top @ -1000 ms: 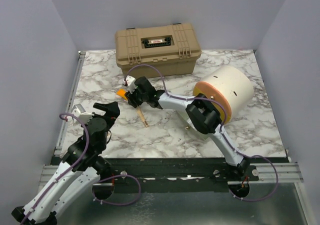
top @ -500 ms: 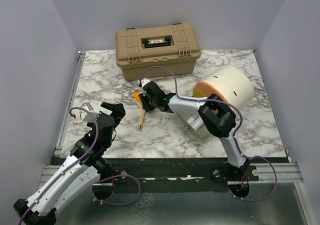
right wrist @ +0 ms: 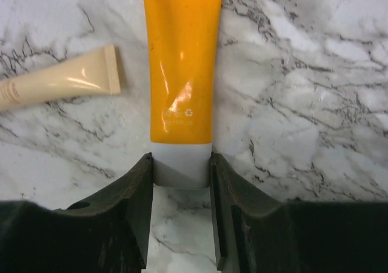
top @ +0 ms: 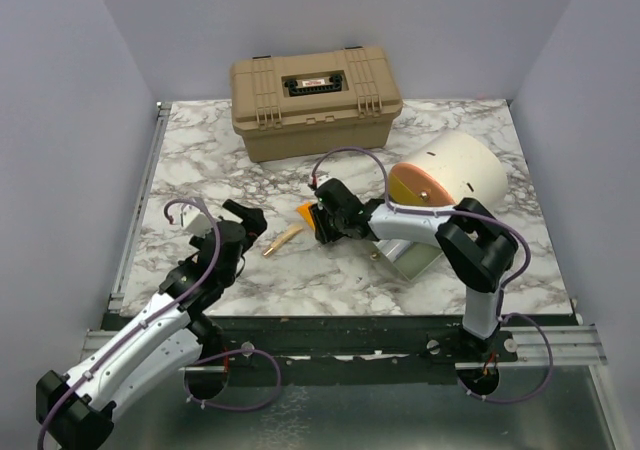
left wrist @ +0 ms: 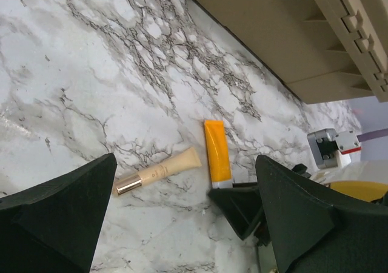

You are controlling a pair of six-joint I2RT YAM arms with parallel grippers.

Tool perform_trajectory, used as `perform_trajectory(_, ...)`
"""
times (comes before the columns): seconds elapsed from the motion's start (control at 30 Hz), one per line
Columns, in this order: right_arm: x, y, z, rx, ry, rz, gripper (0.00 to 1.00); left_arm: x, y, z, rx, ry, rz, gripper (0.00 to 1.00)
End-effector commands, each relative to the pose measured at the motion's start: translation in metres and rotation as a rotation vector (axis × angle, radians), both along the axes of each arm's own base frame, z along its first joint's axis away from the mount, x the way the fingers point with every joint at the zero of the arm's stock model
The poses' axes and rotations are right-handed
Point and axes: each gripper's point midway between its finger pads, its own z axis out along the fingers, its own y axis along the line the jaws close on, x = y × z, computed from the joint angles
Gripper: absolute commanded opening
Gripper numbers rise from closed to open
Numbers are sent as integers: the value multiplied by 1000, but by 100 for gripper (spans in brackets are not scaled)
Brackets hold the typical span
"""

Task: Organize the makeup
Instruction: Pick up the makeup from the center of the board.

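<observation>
An orange tube (right wrist: 182, 60) with a white cap points away from my right gripper (right wrist: 180, 164), which is shut on that cap. In the top view the orange tube (top: 306, 213) sits low over the marble at mid-table, in my right gripper (top: 322, 220). A pale tube (top: 282, 237) with a rose-gold cap lies just left of it, flat on the table. My left gripper (top: 250, 228) stands open just to the left of the pale tube (left wrist: 159, 172), nothing between its fingers. The orange tube (left wrist: 217, 158) also shows in the left wrist view.
A big tan hard case (top: 315, 95) stands shut at the back of the table. A cream-and-orange round pouch (top: 450, 180) lies on its side at the right, its mouth facing my right arm. A pale flat object (top: 412, 258) lies partly under that arm.
My right gripper has moved right toward the pouch with the orange tube. The pale tube has swung round and shifted. My left arm has advanced to the right, up to the pale tube.
</observation>
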Motion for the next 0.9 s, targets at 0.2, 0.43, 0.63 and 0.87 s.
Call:
perform_trajectory(0.2,-73,-48,-25,-134,244,92,31,12,-3,24,43,-36,-4,99)
perform_trajectory(0.43,-55,-35,-16,-135,206,78,46,11,-2,20,27,-32,8,99)
perform_trajectory(0.63,-35,-27,-19,-177,185,42,50,8,-1,18,26,-36,-4,99)
perform_trajectory(0.87,-28,-31,-24,-248,197,-20,40,7,5,26,66,-65,-5,99)
